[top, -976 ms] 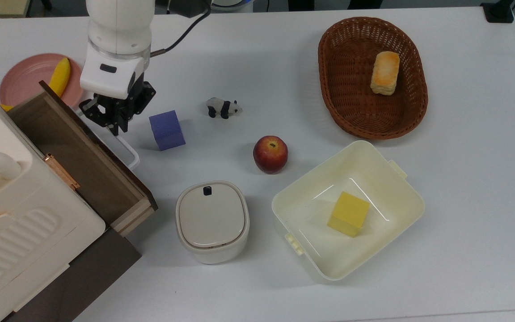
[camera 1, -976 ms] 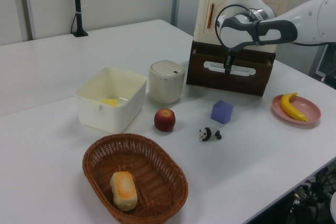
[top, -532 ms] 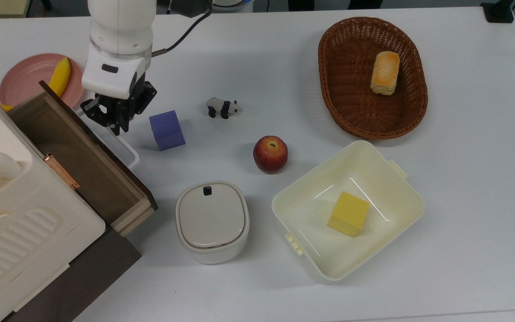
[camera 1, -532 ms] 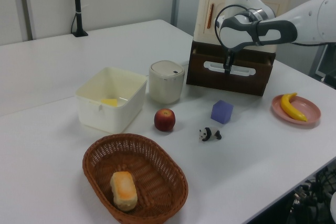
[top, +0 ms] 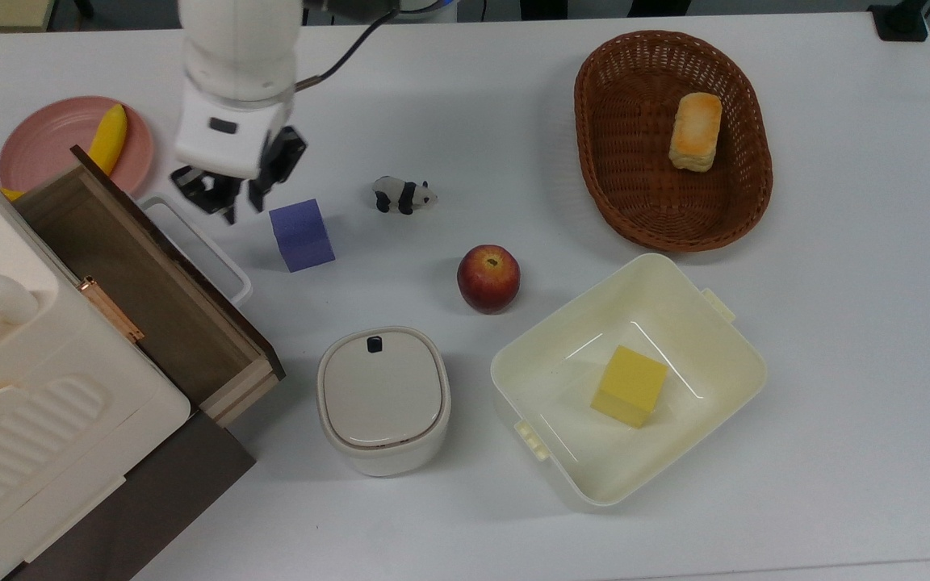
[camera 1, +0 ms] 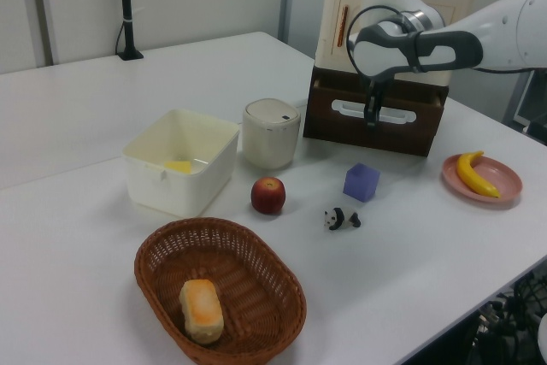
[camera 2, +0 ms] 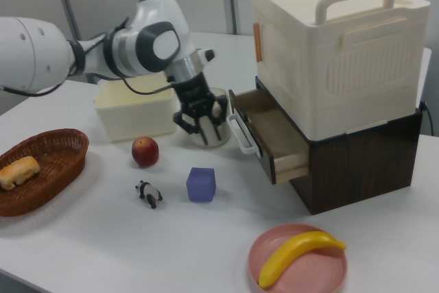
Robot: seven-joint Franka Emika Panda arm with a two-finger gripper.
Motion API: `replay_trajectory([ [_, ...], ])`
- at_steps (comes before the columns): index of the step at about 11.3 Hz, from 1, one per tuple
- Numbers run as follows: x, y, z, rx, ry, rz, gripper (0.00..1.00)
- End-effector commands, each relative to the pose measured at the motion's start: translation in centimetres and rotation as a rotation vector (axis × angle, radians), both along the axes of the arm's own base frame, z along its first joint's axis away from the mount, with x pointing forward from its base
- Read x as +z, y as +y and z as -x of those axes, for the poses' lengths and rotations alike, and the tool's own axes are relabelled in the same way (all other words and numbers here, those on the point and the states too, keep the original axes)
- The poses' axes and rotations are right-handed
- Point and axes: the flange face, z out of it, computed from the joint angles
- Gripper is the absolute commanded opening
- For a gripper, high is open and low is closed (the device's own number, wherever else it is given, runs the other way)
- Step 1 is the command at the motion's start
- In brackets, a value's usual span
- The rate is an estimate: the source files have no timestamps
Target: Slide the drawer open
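One second is making all the difference: the end effector point(top: 229, 194), which was sitting right at the white loop handle point(top: 200, 246), is now backing off from it toward the purple cube point(top: 301, 234), in the top view shifting to the right and slightly up. Its fingers are standing spread apart and holding nothing, clear of the handle in both the top view and the right view. To my eye that is reading as a release, but the drawer is standing just where it was and the task is not looking done yet.

The drawer point(camera 2: 271, 132) is sitting well out from the dark brown cabinet beneath the cream ribbed appliance point(camera 2: 339, 46), at the top view's left edge of the table point(top: 836, 323). It is showing a dark brown front, a grey-brown empty interior and light wood edges at the corner nearest the round lidded container point(top: 383, 399). Its far corner is reaching close to the pink plate point(top: 49, 137) carrying the banana point(top: 108, 137), without clearly touching it.
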Motion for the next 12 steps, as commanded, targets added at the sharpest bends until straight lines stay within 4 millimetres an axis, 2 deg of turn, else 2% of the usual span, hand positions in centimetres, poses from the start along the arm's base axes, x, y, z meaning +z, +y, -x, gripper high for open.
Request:
replay_trajectory([
  [1,1.1,4.9,2.8,-0.027,0.107,-0.029,0.43],
  [3,1.0,6.1,3.2,-0.077,0.131,-0.024,1.00],
  [4,1.6,7.3,3.6,-0.110,0.138,-0.037,1.00],
  [6,4.0,9.5,4.7,-0.327,0.085,-0.089,1.00],
  [7,4.2,10.4,4.8,-0.449,0.060,-0.099,1.00],
  [8,5.3,10.4,4.7,-0.573,0.012,-0.105,1.00],
  [9,6.8,10.2,4.9,-0.659,-0.031,-0.116,1.00],
  [12,12.0,5.6,6.0,-0.793,-0.103,-0.228,1.00],
])
